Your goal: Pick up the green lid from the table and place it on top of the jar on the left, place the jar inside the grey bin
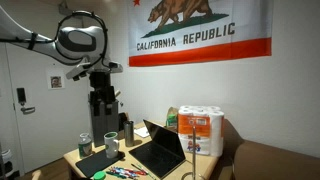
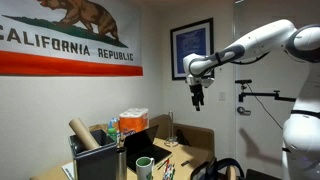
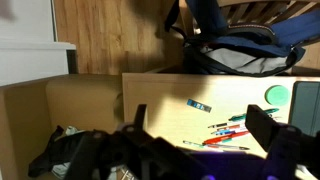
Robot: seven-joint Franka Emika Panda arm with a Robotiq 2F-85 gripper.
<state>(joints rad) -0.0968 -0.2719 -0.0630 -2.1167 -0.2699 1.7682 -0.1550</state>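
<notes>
My gripper (image 1: 101, 104) hangs high above the table in both exterior views (image 2: 198, 98). In the wrist view its two dark fingers stand wide apart with nothing between them (image 3: 200, 122). The green lid (image 3: 276, 95) lies flat on the wooden table next to the dark mat (image 3: 306, 106), far below the gripper. In an exterior view the lid (image 1: 98, 175) is at the table's front edge, in front of the dark mat (image 1: 100, 160). The small dark jar (image 1: 85, 143) stands upright behind the mat's left end.
An open black laptop (image 1: 160, 150) sits beside the mat, and several pens (image 3: 228, 133) lie on the table. Another jar stands on the mat and a taller dark bottle (image 1: 127, 128) behind it. Paper towel rolls (image 1: 200, 130) are at the right. A backpack (image 3: 235, 45) lies on a chair.
</notes>
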